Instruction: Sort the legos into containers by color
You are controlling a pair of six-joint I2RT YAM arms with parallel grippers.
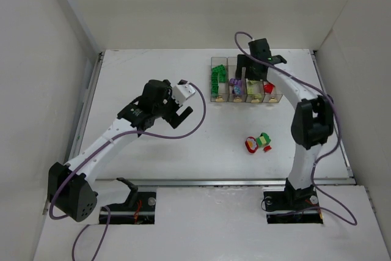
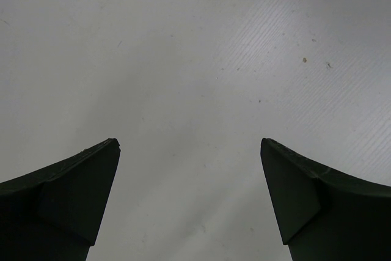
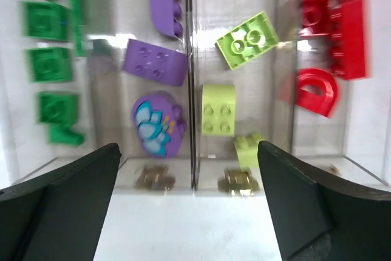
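Four clear bins (image 1: 220, 61) stand side by side in one row at the far side of the counter (image 1: 153, 157). The right hand (image 3: 188, 148) hangs over them, released, with nothing between its fingers. From left to right its wrist camera shows at least five green bricks (image 3: 49, 64), three purple bricks (image 3: 156, 62) and three pale yellow-green bricks (image 3: 219, 109), one color to a bin. The red bricks (image 3: 317, 90) in the last bin are too blurred to count. Three loose bricks lie touching on the counter nearer the arms, a red curved one (image 1: 250, 145), a green one (image 1: 264, 140) and a small red one. The left hand (image 2: 189, 142) is released over bare counter, well apart from the bins.
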